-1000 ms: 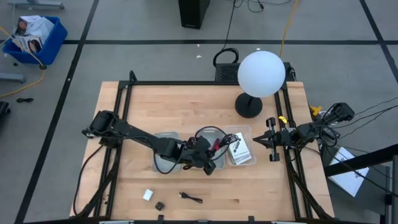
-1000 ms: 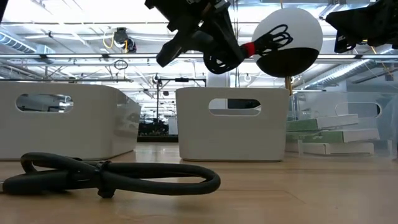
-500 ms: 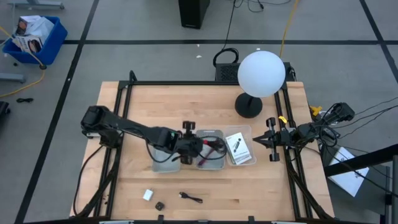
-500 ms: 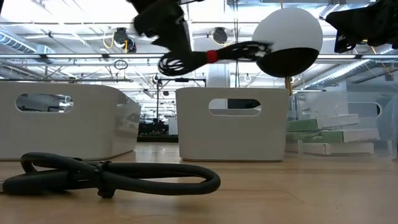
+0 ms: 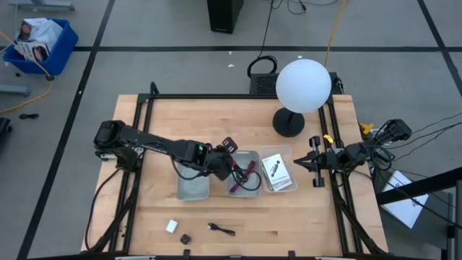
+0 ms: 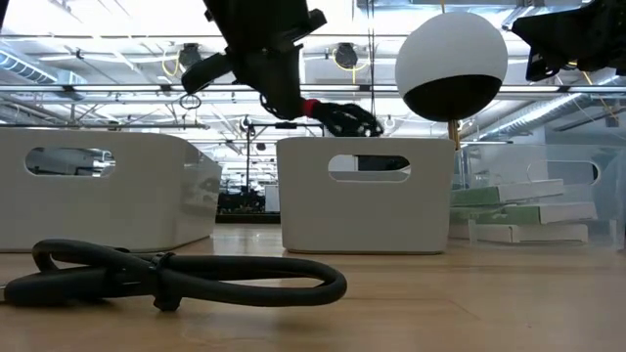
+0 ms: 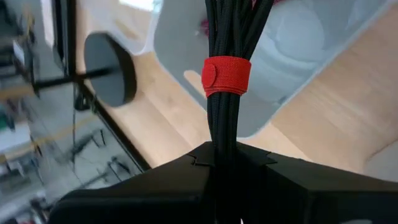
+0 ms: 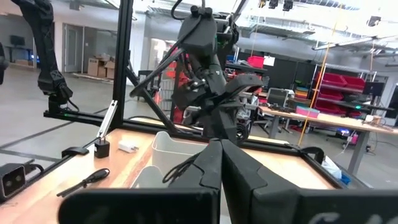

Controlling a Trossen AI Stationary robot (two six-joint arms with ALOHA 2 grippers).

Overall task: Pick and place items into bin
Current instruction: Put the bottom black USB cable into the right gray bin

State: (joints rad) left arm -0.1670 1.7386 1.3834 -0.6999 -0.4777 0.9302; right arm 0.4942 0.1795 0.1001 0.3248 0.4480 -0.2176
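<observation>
Overhead, the left gripper (image 5: 229, 153) is hovering above the middle bin (image 5: 243, 174), its fingers clamped on a black cable bundle (image 7: 229, 37) bound by a red strap (image 7: 227, 75); the bundle's looped end is still in the air above that bin's rim. Beside it, the left bin (image 5: 193, 186) is partly hidden under the arm, and the right bin (image 5: 277, 172) is holding white cards (image 5: 276, 172) with black print. Near the table's front edge a white block (image 5: 172, 226), a tiny black piece (image 5: 185, 237) and a loose black cable (image 5: 222, 230) are lying apart. At the table's right edge, the right gripper (image 5: 315, 162) is waiting with its fingers pressed together.
</observation>
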